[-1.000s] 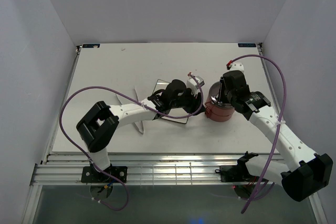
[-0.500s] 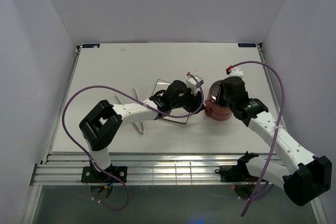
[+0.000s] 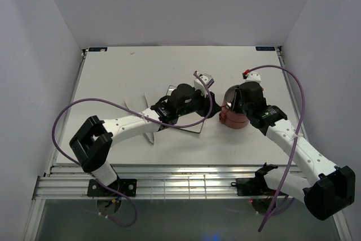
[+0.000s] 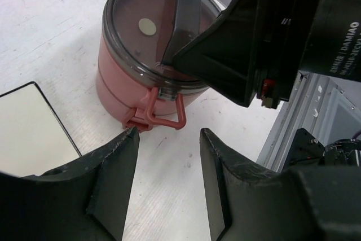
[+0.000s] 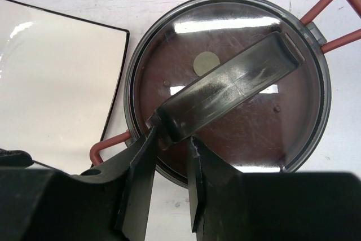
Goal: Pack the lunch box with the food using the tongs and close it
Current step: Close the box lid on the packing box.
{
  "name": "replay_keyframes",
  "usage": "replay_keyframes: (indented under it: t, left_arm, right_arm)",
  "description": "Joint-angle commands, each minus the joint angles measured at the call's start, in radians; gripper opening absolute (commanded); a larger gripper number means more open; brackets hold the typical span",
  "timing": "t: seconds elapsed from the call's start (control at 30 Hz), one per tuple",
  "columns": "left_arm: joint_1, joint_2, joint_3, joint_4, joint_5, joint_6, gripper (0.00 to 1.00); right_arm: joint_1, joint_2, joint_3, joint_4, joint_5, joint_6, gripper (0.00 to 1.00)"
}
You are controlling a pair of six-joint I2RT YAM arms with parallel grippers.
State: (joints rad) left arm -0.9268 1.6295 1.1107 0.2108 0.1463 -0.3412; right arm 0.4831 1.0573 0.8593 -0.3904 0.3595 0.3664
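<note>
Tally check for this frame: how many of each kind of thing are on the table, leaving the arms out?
Lunch box, stacked and lidded: 1
Square plate: 1
Tongs, partly under the left arm: 1
Food pieces in view: 0
Total: 3

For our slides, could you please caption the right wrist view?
Right gripper at one end of the lid handle on the lunch box, plate beside it.
</note>
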Motion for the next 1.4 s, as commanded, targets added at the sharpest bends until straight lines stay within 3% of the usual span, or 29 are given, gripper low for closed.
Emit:
replay_keyframes:
  t: [0.0, 0.23, 0.33, 0.4, 0.5, 1.0, 1.37]
  left_arm:
    - [-0.006, -0.037, -0.011, -0.033, -0.057, -0.007, 0.58]
    - [-0.003, -0.085, -0.020, -0.060, -0.116, 0.021, 0.61]
    - [-0.001, -0.106, -0.019, -0.079, -0.128, 0.027, 0.61]
    - [-0.001, -0.123, -0.018, -0.108, -0.131, 0.033, 0.61]
    - [-0.001, -0.186, -0.049, -0.128, -0.151, 0.044, 0.62]
    - [-0.001, -0.465, -0.146, -0.125, -0.217, 0.061, 0.66]
    - [-0.001, -0.435, -0.143, -0.117, -0.232, 0.062, 0.67]
  right_arm:
    - [-0.006, -0.003, 0.030, -0.090, -0.019, -0.004, 0.33]
    - [-0.006, -0.095, 0.124, -0.271, -0.066, -0.052, 0.36]
    - [-0.006, -0.106, 0.112, -0.286, -0.152, -0.073, 0.29]
    - [-0.006, -0.112, 0.063, -0.265, -0.218, -0.099, 0.19]
    - [-0.006, -0.117, 0.006, -0.240, -0.269, -0.103, 0.14]
    - [-0.001, -0.003, 0.024, -0.113, -0.330, -0.098, 0.16]
    - [-0.001, 0.033, 0.057, -0.077, -0.314, -0.096, 0.16]
